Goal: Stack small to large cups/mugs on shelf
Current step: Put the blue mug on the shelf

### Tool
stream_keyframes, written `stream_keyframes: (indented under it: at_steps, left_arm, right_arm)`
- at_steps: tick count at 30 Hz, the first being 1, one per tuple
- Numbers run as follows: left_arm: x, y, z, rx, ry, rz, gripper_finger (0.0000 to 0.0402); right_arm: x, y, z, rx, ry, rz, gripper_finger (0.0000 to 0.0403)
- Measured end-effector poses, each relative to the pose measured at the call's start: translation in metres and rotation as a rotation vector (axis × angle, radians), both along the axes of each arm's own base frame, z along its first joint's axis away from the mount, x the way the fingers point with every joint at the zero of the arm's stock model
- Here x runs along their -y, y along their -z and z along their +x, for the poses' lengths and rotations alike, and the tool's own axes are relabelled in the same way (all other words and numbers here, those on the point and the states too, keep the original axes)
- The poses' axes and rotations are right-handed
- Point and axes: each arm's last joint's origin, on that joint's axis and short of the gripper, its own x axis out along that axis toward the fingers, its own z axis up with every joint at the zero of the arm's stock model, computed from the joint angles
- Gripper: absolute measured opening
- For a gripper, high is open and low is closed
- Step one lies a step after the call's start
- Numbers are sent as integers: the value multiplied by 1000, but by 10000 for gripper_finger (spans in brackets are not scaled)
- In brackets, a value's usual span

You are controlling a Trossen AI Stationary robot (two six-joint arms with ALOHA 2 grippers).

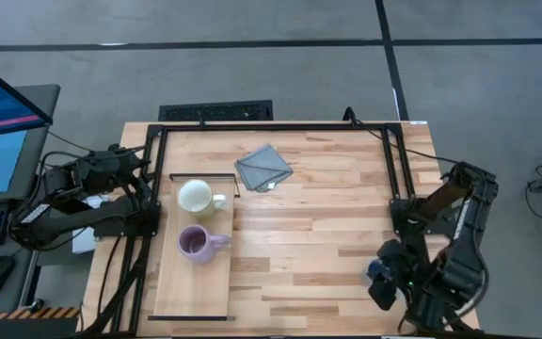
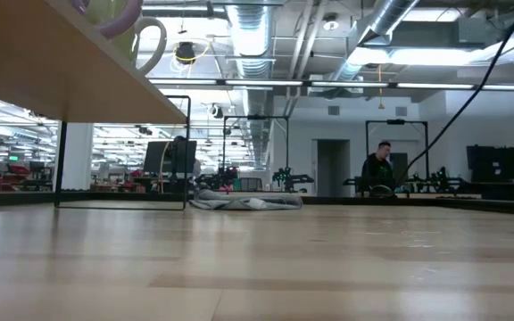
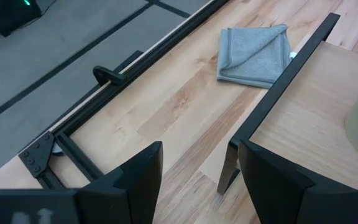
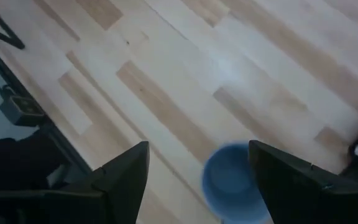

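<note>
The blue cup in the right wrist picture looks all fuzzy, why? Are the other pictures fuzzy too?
In the right wrist view the blue cup is soft-edged and the tabletop planks look smeared, as if out of focus or moving. In the left wrist view the grey cloth is crisp. In the low view, ceiling lights glare brightly and the shelf sits dark against them.

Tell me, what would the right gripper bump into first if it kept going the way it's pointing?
Probably the blue mug. It sits just ahead of the open right gripper, between the fingers' line, on the tabletop. Depth is hard to judge.
</note>
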Motion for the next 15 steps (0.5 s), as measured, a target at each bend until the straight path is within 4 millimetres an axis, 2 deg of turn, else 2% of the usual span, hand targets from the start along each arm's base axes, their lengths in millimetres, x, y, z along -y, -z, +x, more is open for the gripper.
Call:
stream_keyframes:
  at_steps: [8,15]
  left_arm:
    - [0,0,0,-1,0,0,203]
    - [0,0,0,3,-3,-4,203]
  right_arm:
    - [-9,29,-28,-148,155,64,297]
    - [-20,47,-40,-185,128,118,297]
